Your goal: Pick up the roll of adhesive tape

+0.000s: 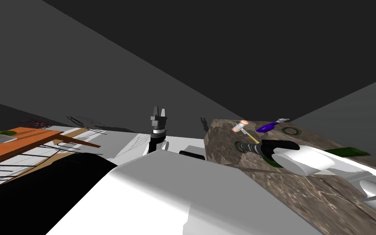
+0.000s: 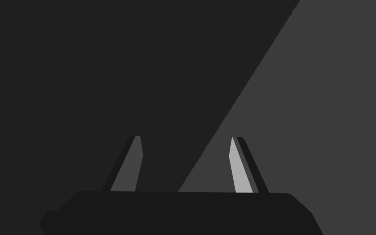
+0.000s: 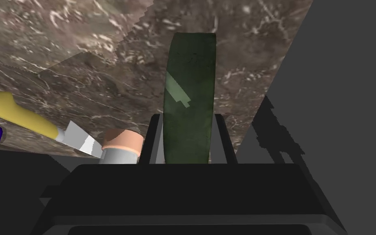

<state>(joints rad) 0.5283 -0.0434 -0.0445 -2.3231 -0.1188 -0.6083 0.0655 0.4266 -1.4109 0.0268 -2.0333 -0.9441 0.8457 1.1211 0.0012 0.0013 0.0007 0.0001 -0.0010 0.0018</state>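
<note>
- The right gripper [image 3: 187, 117] is clamped on the tape [image 3: 189, 102], a dark green roll standing on edge with a finger pressing each flat side.
- It is held over the near left part of the brown marbled counter [image 1: 305, 196]; I cannot tell whether it touches the top.
- A mallet [image 3: 40, 122] with a yellow handle lies just beyond, its pink head close beside one finger.
- A purple tool [image 1: 266, 127] lies right of the mallet, and a green ring [image 1: 291, 131] further right.
- The left gripper [image 2: 185, 140] is raised left of the counter, fingers spread, holding nothing.
</note>
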